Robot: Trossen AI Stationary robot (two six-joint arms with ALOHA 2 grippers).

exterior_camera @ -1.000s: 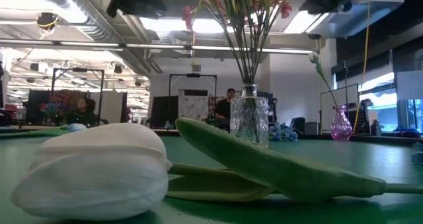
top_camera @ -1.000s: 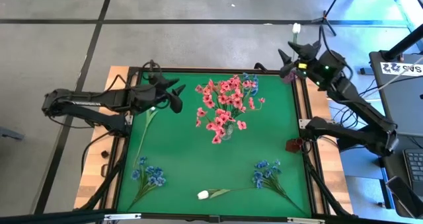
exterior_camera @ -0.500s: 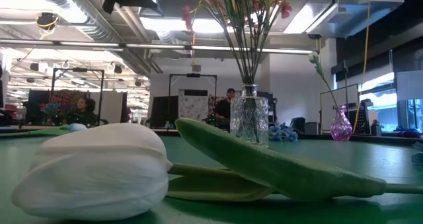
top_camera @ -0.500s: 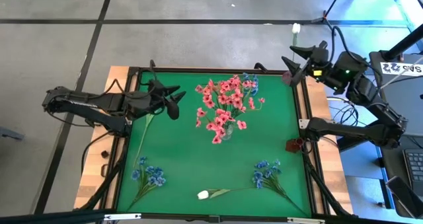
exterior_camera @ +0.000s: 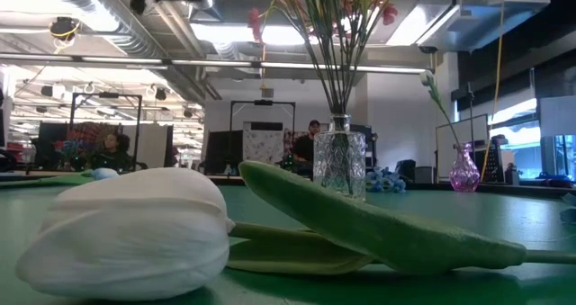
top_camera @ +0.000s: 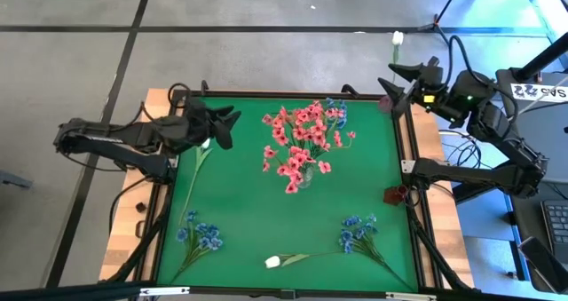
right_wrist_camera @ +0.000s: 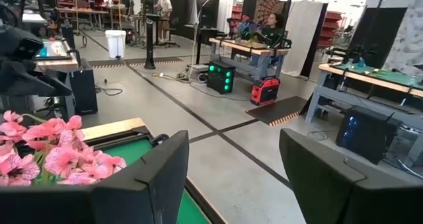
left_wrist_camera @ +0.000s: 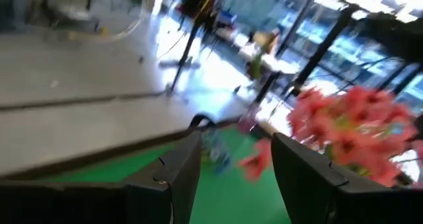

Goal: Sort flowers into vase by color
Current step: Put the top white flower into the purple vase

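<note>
A clear glass vase [exterior_camera: 339, 165] in the middle of the green table holds pink flowers [top_camera: 298, 143]. A small pink vase [exterior_camera: 464, 170] at the far right corner holds one white bud [top_camera: 398, 37]. Lying on the table are three blue sprigs [top_camera: 200, 237] [top_camera: 358, 234], a white bud [top_camera: 273, 261] near the front edge and a white-tipped stem [top_camera: 201, 159] at the left. My left gripper [top_camera: 225, 127] hangs open above that stem. My right gripper [top_camera: 399, 81] is open and empty, above the far right corner.
A small dark red thing [top_camera: 395, 194] sits at the table's right edge. A black raised frame [top_camera: 266, 94] runs around the table. The green cloth between the glass vase and the flowers lying near the front edge is bare.
My right gripper has risen and drawn back toward the table's right edge, leaving the top of the low view. My left gripper has pulled back a little toward the left edge, away from the pink flowers, and rolled about its own axis. The flowers have stayed where they were.
</note>
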